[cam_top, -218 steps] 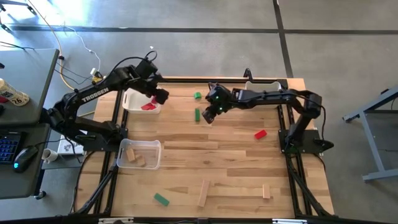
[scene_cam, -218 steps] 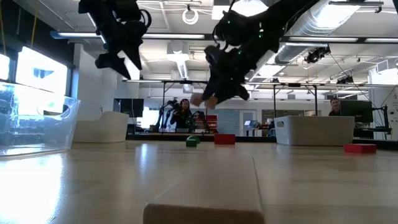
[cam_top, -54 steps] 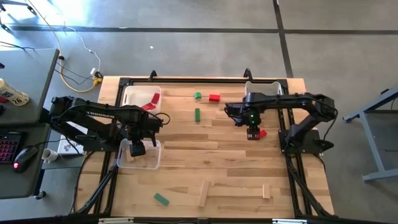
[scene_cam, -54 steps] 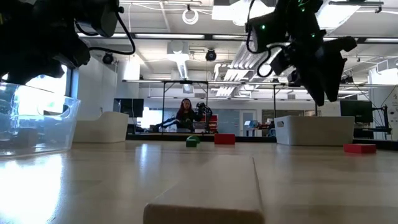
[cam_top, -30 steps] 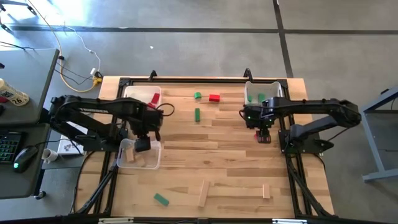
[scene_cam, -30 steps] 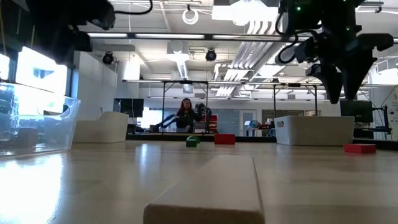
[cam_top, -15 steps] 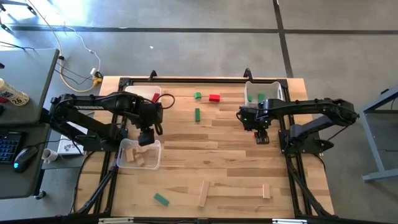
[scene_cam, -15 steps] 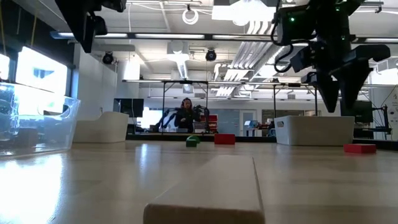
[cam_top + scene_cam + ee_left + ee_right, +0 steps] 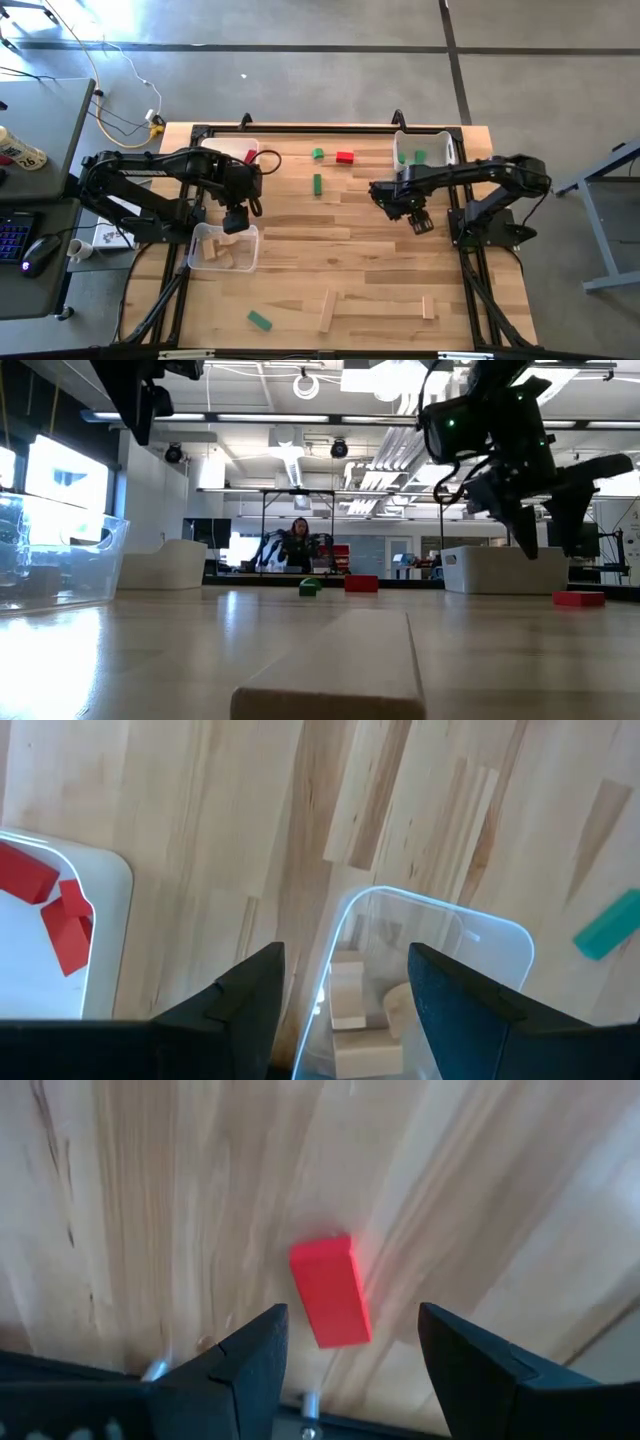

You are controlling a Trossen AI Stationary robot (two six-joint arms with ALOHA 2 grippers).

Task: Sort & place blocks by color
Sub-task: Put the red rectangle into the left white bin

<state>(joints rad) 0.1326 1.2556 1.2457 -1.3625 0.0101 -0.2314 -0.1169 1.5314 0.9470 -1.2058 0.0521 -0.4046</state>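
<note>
Blocks lie scattered across the table (image 9: 360, 250). The left gripper (image 9: 235, 217), fingers spread and empty, hangs above the clear bin (image 9: 225, 247). The right gripper (image 9: 345, 1355), fingers apart and empty, straddles a red block (image 9: 330, 1291): centre it, descend, then close. No legible writing.

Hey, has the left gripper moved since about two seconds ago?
Yes. The left gripper was over the clear bin then; now it sits at the bin's far edge, closer to the white bin holding red blocks.
</note>
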